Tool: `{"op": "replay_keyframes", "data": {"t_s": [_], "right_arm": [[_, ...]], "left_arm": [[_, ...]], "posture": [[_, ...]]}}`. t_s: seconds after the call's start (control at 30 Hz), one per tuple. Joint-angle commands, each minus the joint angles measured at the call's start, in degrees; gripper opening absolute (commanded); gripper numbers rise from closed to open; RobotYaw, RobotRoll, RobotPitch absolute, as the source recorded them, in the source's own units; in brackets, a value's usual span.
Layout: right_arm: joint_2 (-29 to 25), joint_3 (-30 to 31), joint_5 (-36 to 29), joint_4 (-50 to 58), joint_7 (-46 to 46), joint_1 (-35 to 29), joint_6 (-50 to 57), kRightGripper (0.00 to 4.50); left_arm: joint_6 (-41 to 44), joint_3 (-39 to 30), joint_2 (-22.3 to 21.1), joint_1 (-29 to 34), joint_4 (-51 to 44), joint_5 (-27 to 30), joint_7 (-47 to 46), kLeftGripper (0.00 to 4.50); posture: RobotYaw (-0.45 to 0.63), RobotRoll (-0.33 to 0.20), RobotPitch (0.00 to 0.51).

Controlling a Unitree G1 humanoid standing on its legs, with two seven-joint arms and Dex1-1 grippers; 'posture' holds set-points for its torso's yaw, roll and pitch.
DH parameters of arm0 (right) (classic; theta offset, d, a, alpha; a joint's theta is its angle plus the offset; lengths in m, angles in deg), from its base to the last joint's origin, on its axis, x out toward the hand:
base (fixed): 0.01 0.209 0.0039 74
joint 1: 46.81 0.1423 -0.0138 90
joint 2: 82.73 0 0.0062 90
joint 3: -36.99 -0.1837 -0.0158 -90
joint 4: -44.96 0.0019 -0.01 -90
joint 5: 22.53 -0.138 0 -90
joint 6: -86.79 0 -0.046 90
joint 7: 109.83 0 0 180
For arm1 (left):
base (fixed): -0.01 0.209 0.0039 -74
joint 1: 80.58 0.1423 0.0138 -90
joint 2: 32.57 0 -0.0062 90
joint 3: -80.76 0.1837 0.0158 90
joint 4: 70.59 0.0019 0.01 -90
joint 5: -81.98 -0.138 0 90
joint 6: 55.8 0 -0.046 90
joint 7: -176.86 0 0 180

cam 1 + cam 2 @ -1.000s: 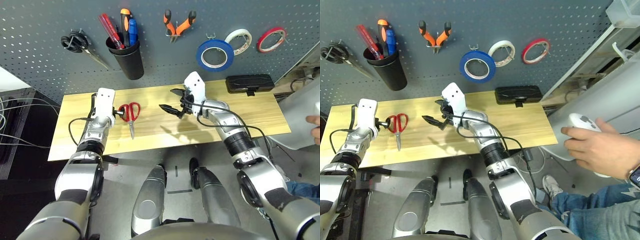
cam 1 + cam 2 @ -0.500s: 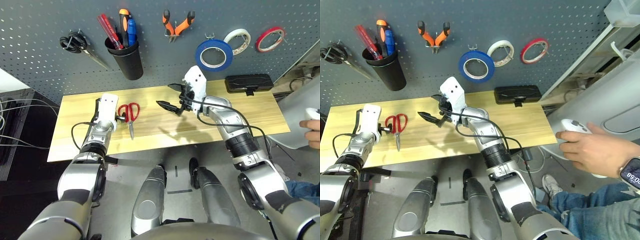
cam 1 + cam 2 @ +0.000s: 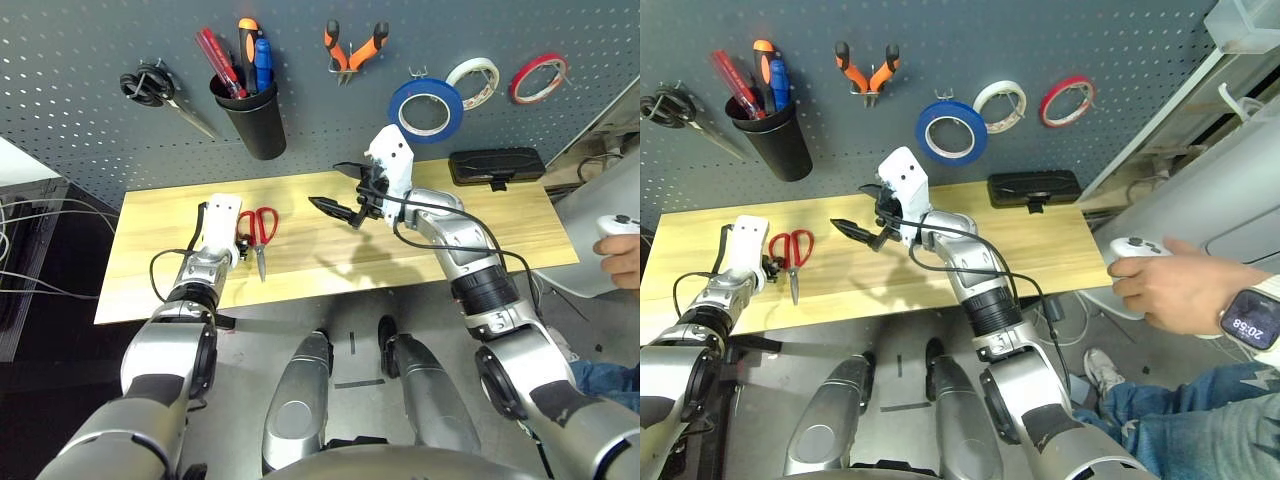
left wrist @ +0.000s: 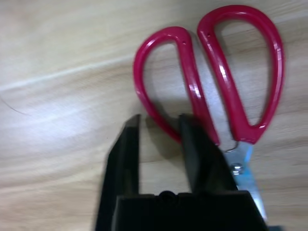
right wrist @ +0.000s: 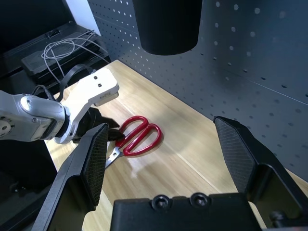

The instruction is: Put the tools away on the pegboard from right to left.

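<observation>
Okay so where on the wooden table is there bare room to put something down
Two bare stretches: the table between the red scissors and the black case, under the raised right gripper, and the right end in front of that case. It is crowded where the left gripper meets the scissors.

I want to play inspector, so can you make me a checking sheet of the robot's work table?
Surface: light wooden table.
Job's things: red-handled scissors lying on it; blue tape roll, orange-and-black-handled pliers hanging on dark grey pegboard; blue-handled screwdriver in black cup.
Clutter: black-handled scissors, white tape roll, red tape roll on pegboard; black case on table.
Grippers: left gripper at red handles; right gripper open, empty.
Cables: black cable along right forearm.
Surroundings: person's hand holding white controller.
</observation>
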Motion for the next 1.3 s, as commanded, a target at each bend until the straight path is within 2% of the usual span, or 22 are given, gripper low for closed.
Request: {"op": "replay_keyframes", "data": {"t_s": [0.03,0.07,0.27,0.4,0.57,0.67,0.8,1.03,1.17,1.3], "right_arm": [[-0.2,0.5,-0.3,-0.1,0.0,-1.1,0.4,4.50],[-0.2,0.5,-0.3,-0.3,0.0,-1.0,0.3,4.50],[-0.2,0.2,-0.3,-0.8,0.5,-0.5,-0.3,4.50],[-0.2,0.1,-0.3,-1.1,0.4,-0.4,-0.7,4.50],[-0.6,-0.3,-1.2,-0.1,-0.6,-0.2,-1.4,4.50],[-0.8,-0.5,-1.6,0.6,-1.3,-0.1,-1.9,4.50],[-1.2,-0.7,-2.9,2.1,-2.4,0.2,-2.3,4.50],[-1.5,-1.0,-4.1,3.0,-3.2,1.4,-3.0,4.50],[-1.4,-0.9,-4.5,2.8,-3.6,2.2,-3.8,4.50],[-0.7,-1.2,-5.6,3.3,-4.1,2.9,-4.4,4.50]], "left_arm": [[8.0,-2.5,1.2,0.9,3.1,2.8,3.5,0.23],[9.6,-3.3,1.3,0.8,3.2,3.4,3.6,0.01],[11.0,-5.1,1.4,1.0,2.4,4.4,2.8,0.01],[7.4,-5.4,1.1,1.1,1.1,4.2,1.5,0.01],[-5.0,-4.2,1.4,2.4,-3.4,3.7,5.9,0.01],[-6.1,-5.3,1.6,3.3,-6.0,5.3,7.0,0.01],[-5.8,-5.6,1.1,8.0,-16.2,6.2,6.7,0.01],[-1.5,-7.1,-1.0,20.3,-40.8,8.5,7.3,0.01],[0.6,-7.9,-3.3,24.8,-48.9,10.9,10.8,0.01],[0.5,-10.0,-6.4,27.7,-50.7,11.9,12.4,0.01]], "posture": [[0.10,0.000,0.284],[0.10,0.000,0.284],[0.09,0.000,0.278],[0.10,0.000,0.277],[0.11,0.000,0.272],[0.12,0.000,0.267],[0.12,0.000,0.261],[0.14,0.000,0.257],[0.15,0.000,0.254],[0.15,0.000,0.251]]}}
